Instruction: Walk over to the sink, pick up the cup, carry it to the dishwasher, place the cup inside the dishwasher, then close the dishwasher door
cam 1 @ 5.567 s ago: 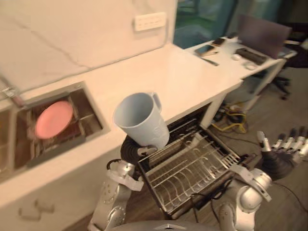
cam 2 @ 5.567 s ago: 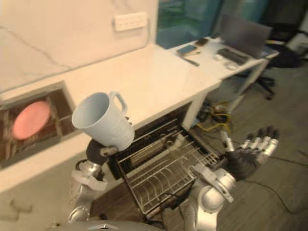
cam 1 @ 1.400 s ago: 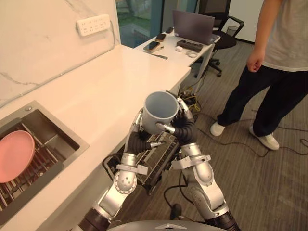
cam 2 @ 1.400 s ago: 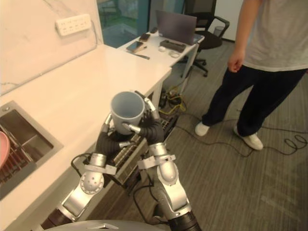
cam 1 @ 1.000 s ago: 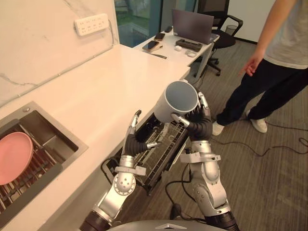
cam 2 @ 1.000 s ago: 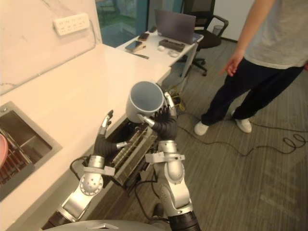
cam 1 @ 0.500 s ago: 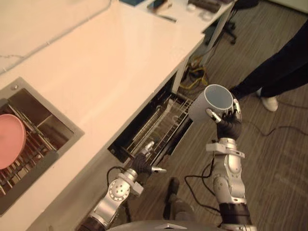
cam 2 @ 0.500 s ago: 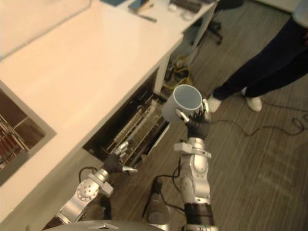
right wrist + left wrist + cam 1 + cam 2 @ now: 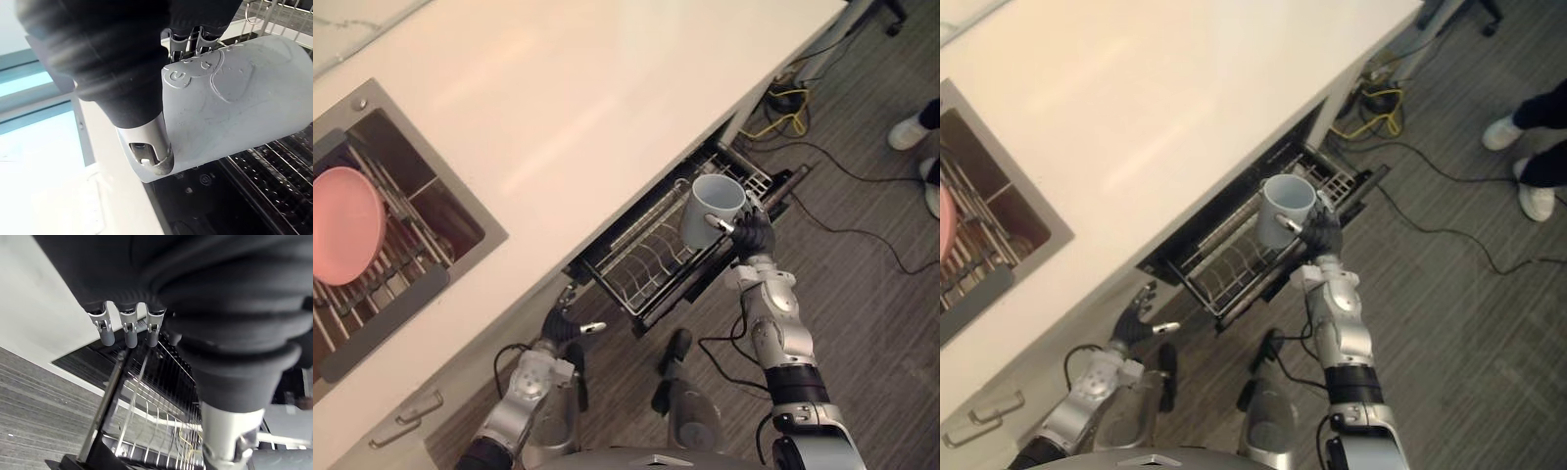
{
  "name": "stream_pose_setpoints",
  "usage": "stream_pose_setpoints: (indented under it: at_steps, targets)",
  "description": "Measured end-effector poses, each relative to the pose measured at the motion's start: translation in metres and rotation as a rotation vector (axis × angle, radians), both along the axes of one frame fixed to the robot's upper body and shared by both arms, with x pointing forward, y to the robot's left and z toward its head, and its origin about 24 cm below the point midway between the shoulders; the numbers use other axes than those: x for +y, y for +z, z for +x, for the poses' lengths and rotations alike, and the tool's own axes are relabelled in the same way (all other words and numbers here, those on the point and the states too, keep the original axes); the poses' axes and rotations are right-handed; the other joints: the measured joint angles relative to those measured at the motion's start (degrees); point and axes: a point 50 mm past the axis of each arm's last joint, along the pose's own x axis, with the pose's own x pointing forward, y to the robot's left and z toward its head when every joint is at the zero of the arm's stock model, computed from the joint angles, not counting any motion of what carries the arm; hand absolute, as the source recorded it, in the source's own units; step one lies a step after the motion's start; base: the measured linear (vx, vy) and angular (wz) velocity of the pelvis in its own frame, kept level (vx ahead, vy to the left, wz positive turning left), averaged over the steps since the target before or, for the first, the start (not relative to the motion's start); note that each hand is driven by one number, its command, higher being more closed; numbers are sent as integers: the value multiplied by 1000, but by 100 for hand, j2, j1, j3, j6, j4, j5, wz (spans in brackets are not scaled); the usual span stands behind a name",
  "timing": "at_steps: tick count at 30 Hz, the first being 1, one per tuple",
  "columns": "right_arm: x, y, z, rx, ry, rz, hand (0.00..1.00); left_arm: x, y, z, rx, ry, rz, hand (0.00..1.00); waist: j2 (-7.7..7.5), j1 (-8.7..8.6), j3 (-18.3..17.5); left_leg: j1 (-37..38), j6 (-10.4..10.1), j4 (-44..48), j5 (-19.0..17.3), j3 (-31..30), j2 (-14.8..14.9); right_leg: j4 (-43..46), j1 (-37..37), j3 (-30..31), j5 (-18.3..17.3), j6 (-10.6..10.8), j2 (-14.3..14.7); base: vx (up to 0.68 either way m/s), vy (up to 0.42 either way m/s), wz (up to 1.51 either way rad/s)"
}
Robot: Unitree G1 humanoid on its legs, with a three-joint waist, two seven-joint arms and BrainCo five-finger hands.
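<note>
Far left of the rack you have the sink (image 9: 475, 227) set in the counter (image 9: 587, 98), with a pink plate (image 9: 342, 238) inside it. Your left hand (image 9: 1136, 321) hangs low, left of the rack and below the counter edge, holding nothing. Its fingers (image 9: 126, 335) are loose and apart, with the thumb sticking out towards the rack. The rack (image 9: 641, 274) itself stands out from under the counter with the dishwasher (image 9: 607, 257) open, wire tines bare at its left end. The cup (image 9: 710, 211) is over the rack's right end, light blue-grey, mouth tipped up. You can't tell if it touches the wires. Your right hand (image 9: 754, 235) is just right of the cup and clamped on it: thumb (image 9: 146, 147) laid across the cup wall, fingers wrapped round the far side. The right wrist view has the cup lying sideways above the rack wires. Right of the rack and further back, yellow and black cables (image 9: 783, 96) lie tangled on the floor (image 9: 871, 323). A person's shoes (image 9: 911, 130) stand well right of the rack.
</note>
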Motion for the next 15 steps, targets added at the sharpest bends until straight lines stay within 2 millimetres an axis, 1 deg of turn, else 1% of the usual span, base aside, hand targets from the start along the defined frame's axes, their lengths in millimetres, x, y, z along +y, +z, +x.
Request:
stream_pose_setpoints:
  at_steps: [2,3,5,6,9,12,15]
  targets:
    - [-2,-4,5,37,11,-13,100,3,-2,-2,7,26,3,0,20,16,28,-93,13,69,12,-57,-21,0,7,4,0,-1,-34,-20,64,27]
    - [-1,-8,7,70,27,-28,100,5,-3,-4,10,39,5,0,19,59,53,-107,21,74,26,-97,-36,0,18,-28,0,-1,-44,-36,23,22]
    - [2,-16,9,117,45,-40,100,10,-3,-5,17,64,3,0,47,81,108,-107,18,74,34,-203,-48,0,108,-140,-11,-12,-45,-48,7,22]
    - [3,-20,10,152,58,-43,100,12,-4,-5,23,78,5,0,48,132,115,-122,19,72,39,-213,-47,0,108,-154,-15,-13,-45,-52,3,13]
    - [5,-29,16,235,83,-49,100,20,-5,-7,35,107,8,0,52,129,155,-199,18,62,96,-333,-51,0,111,-277,-16,-13,-48,-62,1,19]
    - [5,-34,23,308,125,-83,100,21,-8,-10,60,105,8,0,80,184,232,-214,7,55,141,-363,-53,0,114,-301,-13,-15,-46,-57,6,7]
    - [8,-38,28,351,160,-110,100,20,-10,-11,75,94,0,0,85,180,241,-270,-6,49,193,-486,-80,0,129,-427,-13,-16,-41,-35,10,16]
